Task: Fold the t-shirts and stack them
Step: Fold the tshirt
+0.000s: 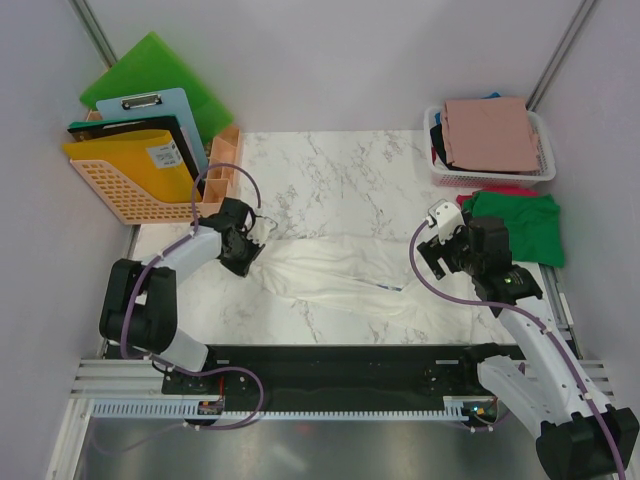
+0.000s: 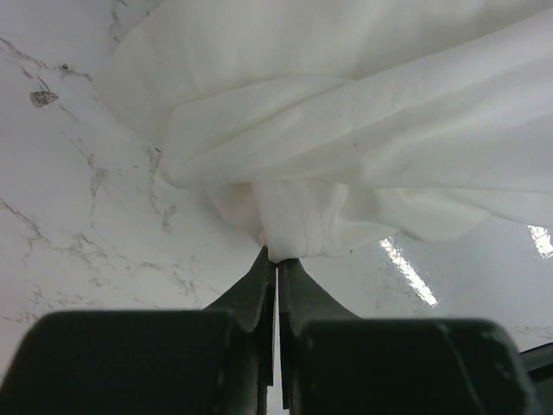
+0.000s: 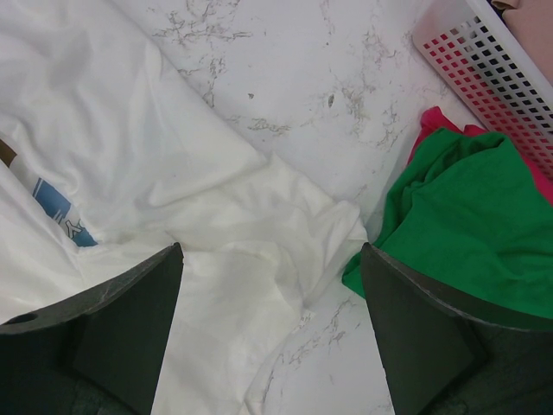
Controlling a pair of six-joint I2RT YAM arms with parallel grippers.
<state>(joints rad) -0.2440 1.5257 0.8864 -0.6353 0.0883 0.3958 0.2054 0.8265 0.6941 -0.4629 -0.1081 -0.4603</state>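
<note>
On marble table (image 1: 330, 170): cream-white t-shirt (image 1: 340, 275), rumpled, stretched diagonally between arms. Just beside its right end: green t-shirt (image 1: 520, 225); risk of catching both in one careless grab. Right gripper (image 3: 270, 251): spread wide, empty, above white edge. Left gripper (image 2: 276, 259): clamped on thin bunched fold of white cloth; shallow pinch, may slip under pull.

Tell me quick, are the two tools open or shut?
Left tool: closed, pinching the white t-shirt.
Right tool: open, holding nothing.
</note>
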